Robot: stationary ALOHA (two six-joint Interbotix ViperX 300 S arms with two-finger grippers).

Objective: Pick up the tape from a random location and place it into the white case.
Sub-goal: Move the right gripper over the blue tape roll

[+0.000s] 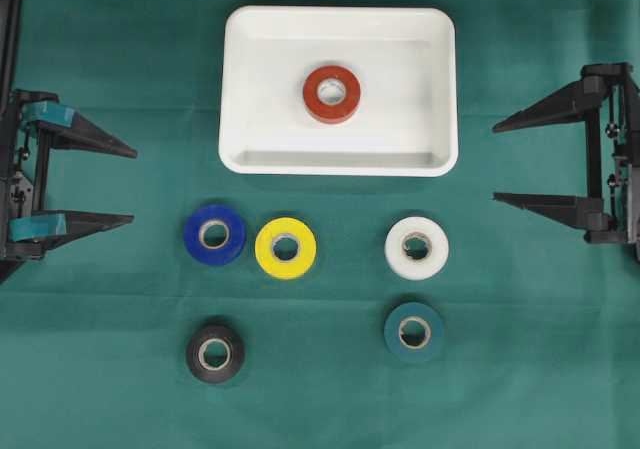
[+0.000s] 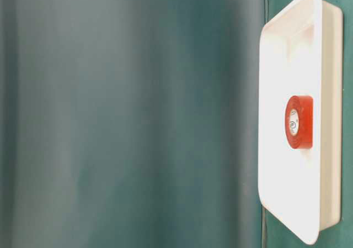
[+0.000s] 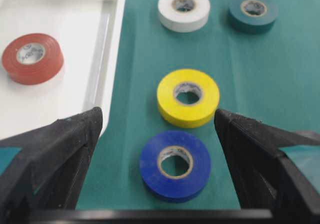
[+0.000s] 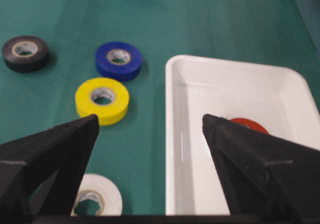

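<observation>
The white case lies at the back middle of the green cloth, with a red tape roll flat inside it. On the cloth lie a blue roll, a yellow roll, a white roll, a black roll and a dark green roll. My left gripper is open and empty at the far left. My right gripper is open and empty at the far right. The case and red roll also show in the table-level view.
In the left wrist view the blue roll and yellow roll lie between the open fingers, the case rim to the left. In the right wrist view the case wall lies between the fingers.
</observation>
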